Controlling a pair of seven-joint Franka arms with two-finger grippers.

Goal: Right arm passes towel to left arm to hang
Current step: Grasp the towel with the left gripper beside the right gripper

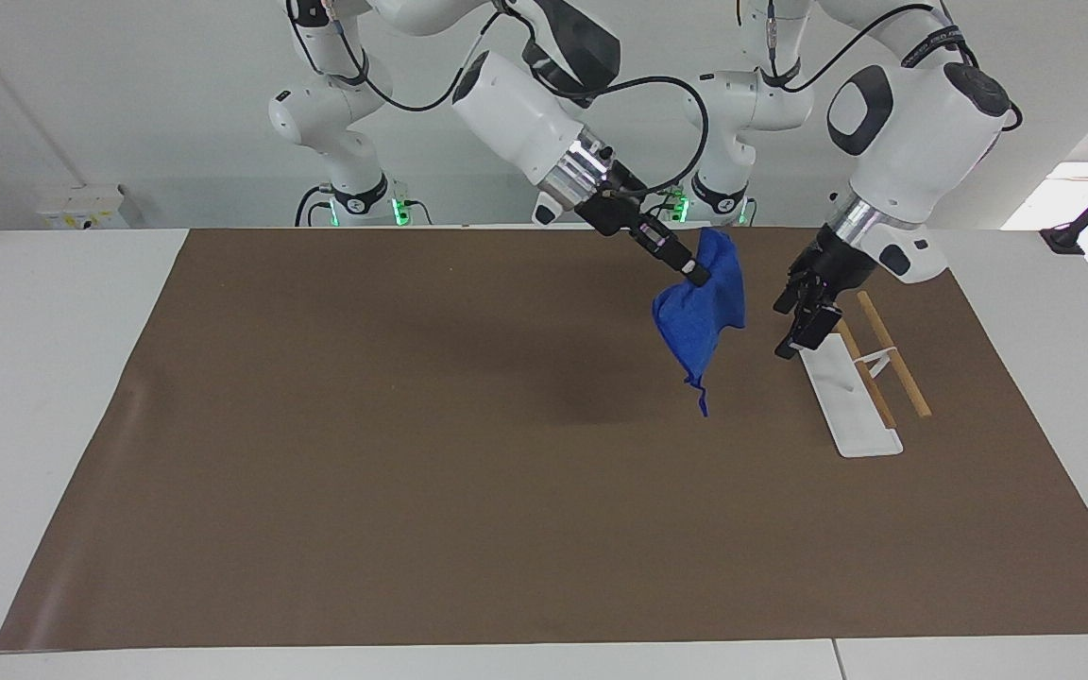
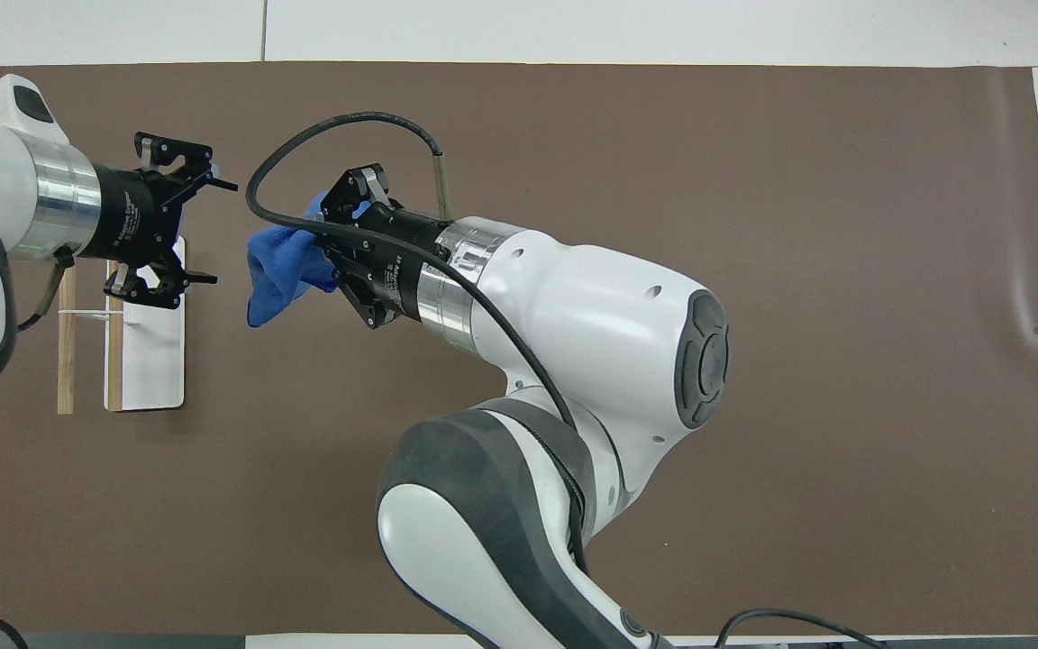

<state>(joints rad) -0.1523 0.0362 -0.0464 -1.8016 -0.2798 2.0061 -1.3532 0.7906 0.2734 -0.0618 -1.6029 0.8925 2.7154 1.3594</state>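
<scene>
The handover is the step in hand, and it is not yet made: the right gripper (image 1: 692, 275) has its jaws closed on the upper edge of the towel (image 1: 701, 316) and holds it in the air over the brown mat (image 1: 412, 453), toward the left arm's end of the table, the cloth hanging bunched below the fingers with its short tag pointing down. The left gripper (image 1: 804, 321) hangs just beside the towel, over the end of the rack farther from the robots, its jaws spread wide in the overhead view and holding nothing; a clear gap shows between it and the cloth. The next move, I judge, calls for the left gripper to close that gap and shut on a free fold of the towel before the right one lets go, then carry it over the rack (image 1: 860, 373) to drape it. By count: one towel, two arms, one white base plate, and two wooden rails on the rack, joined by what looks like a thin white bracket, though that part is too fine to be sure of.
</scene>
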